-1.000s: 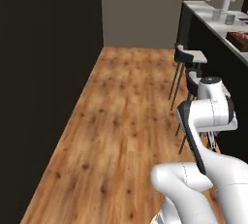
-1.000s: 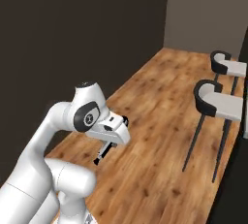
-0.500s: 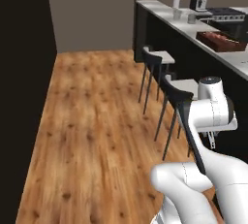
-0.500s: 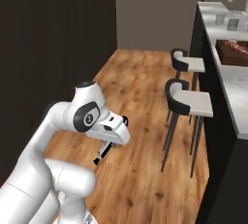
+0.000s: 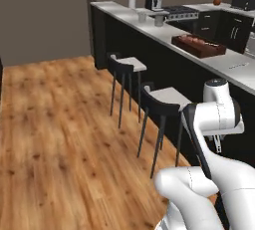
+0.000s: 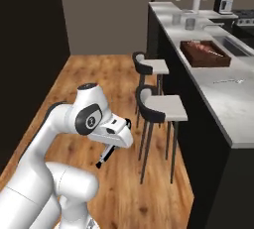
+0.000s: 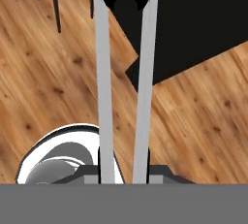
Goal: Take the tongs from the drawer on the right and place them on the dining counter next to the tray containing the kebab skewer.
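Observation:
My gripper (image 6: 113,145) is shut on the tongs (image 6: 105,157), which hang down over the wood floor. In the hand view the tongs (image 7: 102,72) run up from the gripper (image 7: 123,164) as two slim silvery arms with dark tips. In the left base view the gripper (image 5: 217,137) sits under the hand, with the tongs (image 5: 218,147) as a small pale grey bit just below it. The dark wooden tray (image 5: 211,51) (image 6: 191,57) with the kebab skewer (image 5: 195,40) (image 6: 205,49) rests on the pale dining counter (image 5: 149,25) (image 6: 218,91), off to my right. The drawer is out of view.
Two black stools (image 5: 127,65) (image 5: 164,99) (image 6: 151,67) (image 6: 161,109) stand along the counter between me and it. Grey cups (image 6: 190,23) and a coffee machine (image 6: 224,2) sit at the far end. A small silvery item (image 6: 229,81) lies on the counter near the tray. Open wood floor (image 5: 55,124) lies left.
The base has turned, so the whole scene has shifted: the dark wall has slid away and the counter, stools and tray have come closer. The arm holds its pose with the tongs.

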Robot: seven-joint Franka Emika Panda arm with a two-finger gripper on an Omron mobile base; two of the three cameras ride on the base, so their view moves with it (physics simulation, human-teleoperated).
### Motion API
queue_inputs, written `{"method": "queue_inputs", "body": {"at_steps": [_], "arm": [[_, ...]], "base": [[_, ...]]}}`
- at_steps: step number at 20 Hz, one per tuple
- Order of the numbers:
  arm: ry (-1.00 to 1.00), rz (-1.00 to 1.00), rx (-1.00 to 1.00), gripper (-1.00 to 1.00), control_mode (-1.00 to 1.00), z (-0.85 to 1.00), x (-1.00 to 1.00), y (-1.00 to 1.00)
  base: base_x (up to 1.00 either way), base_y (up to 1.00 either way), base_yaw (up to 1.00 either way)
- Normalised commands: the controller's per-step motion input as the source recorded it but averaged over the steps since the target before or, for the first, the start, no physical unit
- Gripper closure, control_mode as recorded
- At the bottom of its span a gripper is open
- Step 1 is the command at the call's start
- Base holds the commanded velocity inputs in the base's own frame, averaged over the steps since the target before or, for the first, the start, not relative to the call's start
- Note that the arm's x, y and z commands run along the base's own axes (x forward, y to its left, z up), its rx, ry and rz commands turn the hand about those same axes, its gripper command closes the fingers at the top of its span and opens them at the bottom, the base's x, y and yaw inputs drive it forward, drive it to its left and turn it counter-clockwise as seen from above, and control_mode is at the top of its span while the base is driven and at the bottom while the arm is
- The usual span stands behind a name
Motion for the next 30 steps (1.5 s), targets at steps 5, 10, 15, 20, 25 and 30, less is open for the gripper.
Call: {"method": "queue_inputs", "body": {"at_steps": [5, 10, 15, 20, 25, 30], "arm": [[0.00, 0.00, 0.00, 1.00, 1.00, 0.00, 0.00, 0.00], [0.00, 0.00, 0.00, 1.00, 1.00, 0.00, 0.00, 0.00], [0.00, 0.00, 0.00, 1.00, 1.00, 0.00, 0.00, 0.00], [0.00, 0.00, 0.00, 1.00, 1.00, 0.00, 0.00, 0.00], [0.00, 0.00, 0.00, 1.00, 1.00, 0.00, 0.00, 0.00], [0.00, 0.00, 0.00, 1.00, 1.00, 0.00, 0.00, 0.00]], "base": [[0.65, 0.37, -0.43], [0.63, 0.38, -0.42], [0.54, 0.52, -0.33], [0.57, 0.46, -0.38], [0.65, 0.33, -0.46], [0.52, 0.40, -0.41]]}}
